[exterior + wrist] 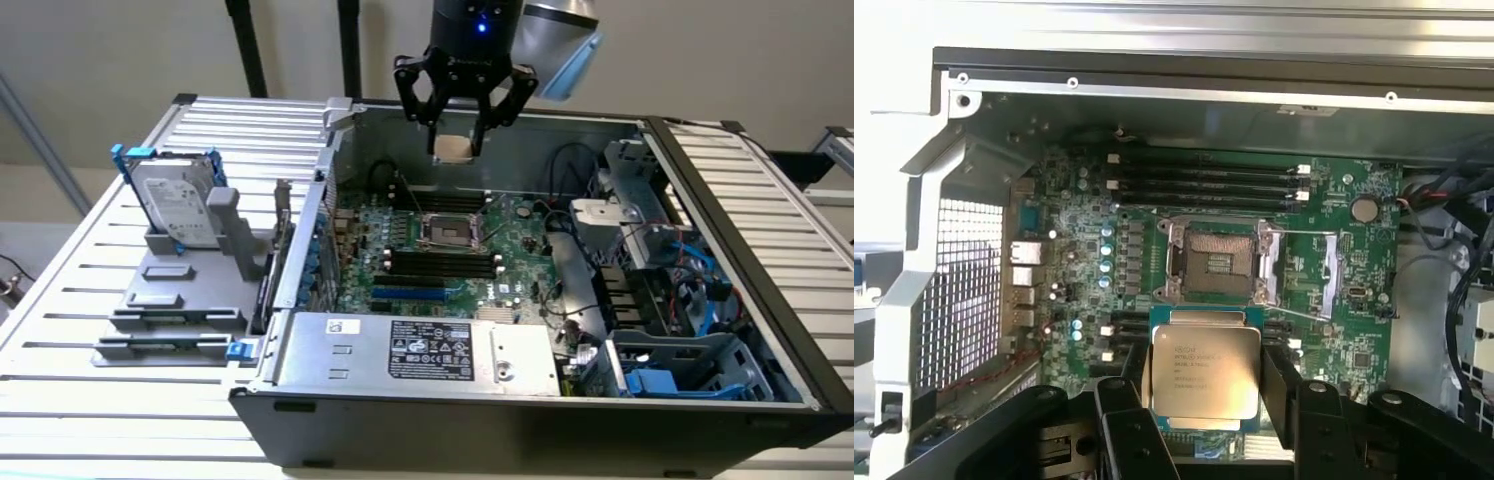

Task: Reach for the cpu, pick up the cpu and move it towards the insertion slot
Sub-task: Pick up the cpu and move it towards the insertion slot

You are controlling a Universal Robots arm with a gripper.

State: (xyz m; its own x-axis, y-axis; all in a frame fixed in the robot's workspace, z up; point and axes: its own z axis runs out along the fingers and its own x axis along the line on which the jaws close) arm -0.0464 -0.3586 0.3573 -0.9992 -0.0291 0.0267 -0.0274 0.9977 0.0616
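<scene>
My gripper (pixel 455 150) hangs above the open computer case, shut on the cpu (pixel 455 151), whose top looks tan to the exterior camera. In the wrist view the cpu (pixel 1204 372) shows its silver metal top with printed text, clamped between my two black fingers (pixel 1282 390). The insertion slot (pixel 446 232), a square socket with a shiny metal frame and dark centre, sits on the green motherboard below the chip. Seen from the wrist, the insertion slot (pixel 1216 262) lies just beyond the held cpu, and the chip is well above it.
Long black memory slots (pixel 1204 180) flank the socket. A silver hard drive with blue rails (pixel 178 205) stands upright on the grey holder at the exterior view's left. The power supply (pixel 414 352) is at the case front, cables and drive cages (pixel 667 290) at the exterior view's right.
</scene>
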